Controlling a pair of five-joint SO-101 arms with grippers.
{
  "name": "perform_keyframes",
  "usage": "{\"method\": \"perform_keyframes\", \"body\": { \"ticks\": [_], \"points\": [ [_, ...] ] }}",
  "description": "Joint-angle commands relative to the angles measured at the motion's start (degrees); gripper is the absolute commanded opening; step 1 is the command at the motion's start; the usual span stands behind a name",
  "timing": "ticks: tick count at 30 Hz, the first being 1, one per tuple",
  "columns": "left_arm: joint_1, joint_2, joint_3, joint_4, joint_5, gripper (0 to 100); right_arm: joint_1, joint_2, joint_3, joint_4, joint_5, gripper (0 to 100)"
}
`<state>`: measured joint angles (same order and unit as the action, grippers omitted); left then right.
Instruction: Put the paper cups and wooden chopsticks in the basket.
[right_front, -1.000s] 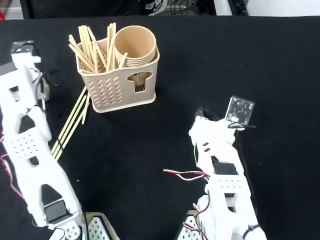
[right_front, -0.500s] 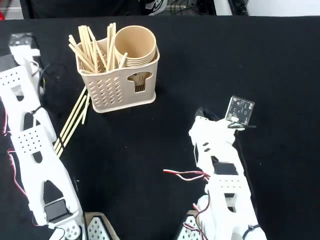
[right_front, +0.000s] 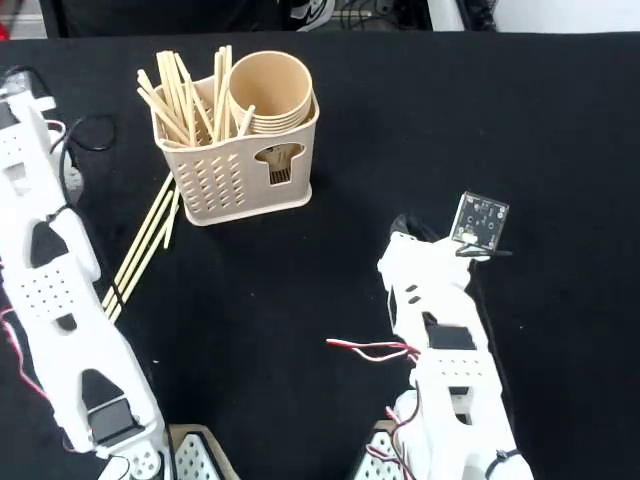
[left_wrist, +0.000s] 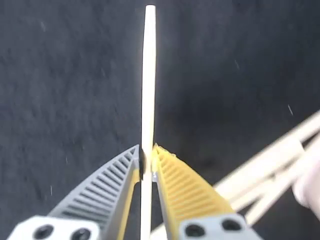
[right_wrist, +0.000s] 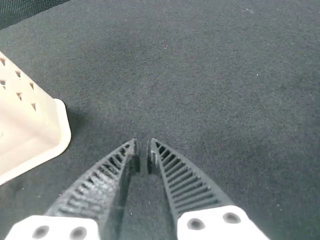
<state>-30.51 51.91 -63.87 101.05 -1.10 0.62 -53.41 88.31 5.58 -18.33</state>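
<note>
The left arm (right_front: 45, 250) has swung away from the basket (right_front: 240, 185).

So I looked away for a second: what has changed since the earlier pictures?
The left arm swung farther left, the left gripper shut on a chopstick. The basket, the loose chopsticks and the right arm stayed put.

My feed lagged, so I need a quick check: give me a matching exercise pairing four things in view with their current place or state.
1. left claw
2. right claw
3. paper cups
4. loose chopsticks

A. in the basket
B. lying on the table
C. shut on a single chopstick
D. shut, empty

Pairs: 1-C, 2-D, 3-A, 4-B
</note>
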Motion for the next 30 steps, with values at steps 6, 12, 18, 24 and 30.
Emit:
{"method": "perform_keyframes", "body": {
  "ticks": [6, 12, 18, 24, 30],
  "points": [
    [3.5, -37.3, 35.6, -11.6, -1.8, 3, -0.7, -0.1, -0.1, -1.3, 0.5, 5.3],
    [3.6, -51.6, 57.1, -27.8, -1.6, 3, -0.8, -0.1, -0.1, -1.3, 0.5, 5.1],
    [3.7, -69.5, 76.2, -42.3, 2.6, 3, -0.8, -0.1, -0.1, -1.3, 0.5, 4.9],
    [3.7, -88.2, 90.9, -57.8, 2.6, 3, -0.8, -0.1, 0.0, -1.3, 0.5, 4.9],
    [6.9, -101.8, 99.8, -72.4, 2.7, 3, -0.8, -0.1, 0.0, -1.3, 0.5, 4.9]
  ]
}}
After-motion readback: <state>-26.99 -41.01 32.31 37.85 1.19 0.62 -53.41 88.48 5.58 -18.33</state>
